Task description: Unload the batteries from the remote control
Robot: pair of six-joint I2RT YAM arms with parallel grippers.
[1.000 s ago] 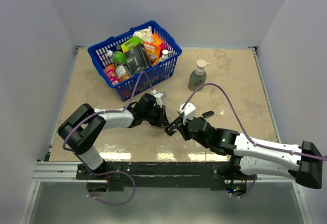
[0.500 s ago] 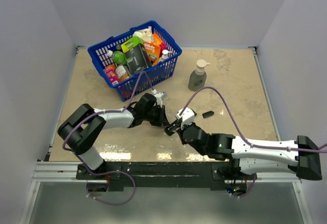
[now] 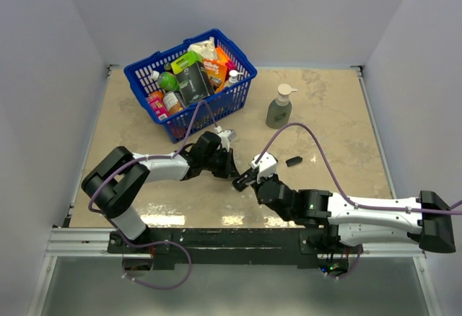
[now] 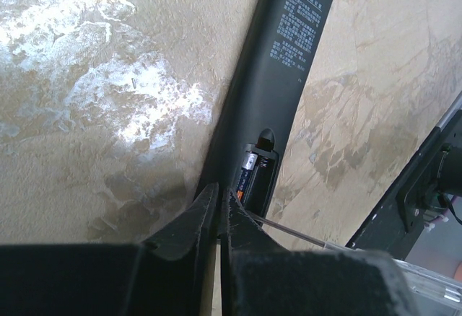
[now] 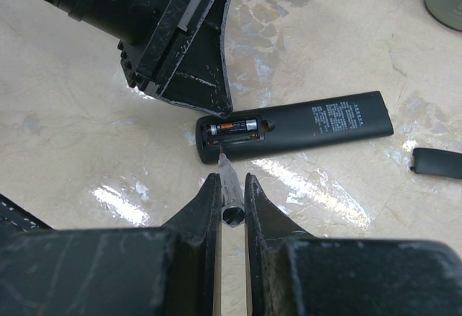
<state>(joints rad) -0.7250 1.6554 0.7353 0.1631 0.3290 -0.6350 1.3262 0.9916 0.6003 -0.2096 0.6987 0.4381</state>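
Since a second ago the right arm has sunk lower and stretched flatter over the table [image 3: 325, 114], its wrist sliding a little toward 6 o'clock; over the last half second it has barely shifted, and the left arm has kept its place.

The right gripper [image 5: 231, 184] is clamped narrow on a clear rod [image 5: 224, 170]. The rod's thin tip points to 12 o'clock in the wrist view and touches the near edge of the open battery slot. The remote control [image 5: 325, 123] lies flat on the table with its printed back face up. Its slot end is at 9 o'clock and its other end at 3 o'clock in that view.

The batteries [image 5: 232, 125] sit in the slot. One cell shows a gold and silver casing; the one beside it is dark and hard to make out.

The left gripper [image 4: 219, 195] has its fingers pressed nearly together with nothing between them. Its tips are at the slot end of the remote, just beside the cells.

In the top view both grippers [image 3: 238, 179] meet at about 6 o'clock of the table's middle. The black cover piece [image 3: 293, 161] lies apart at 3 o'clock of them, a blue basket [image 3: 216, 107] stands toward 11 o'clock, and a soap bottle [image 3: 279, 110] toward 1 o'clock
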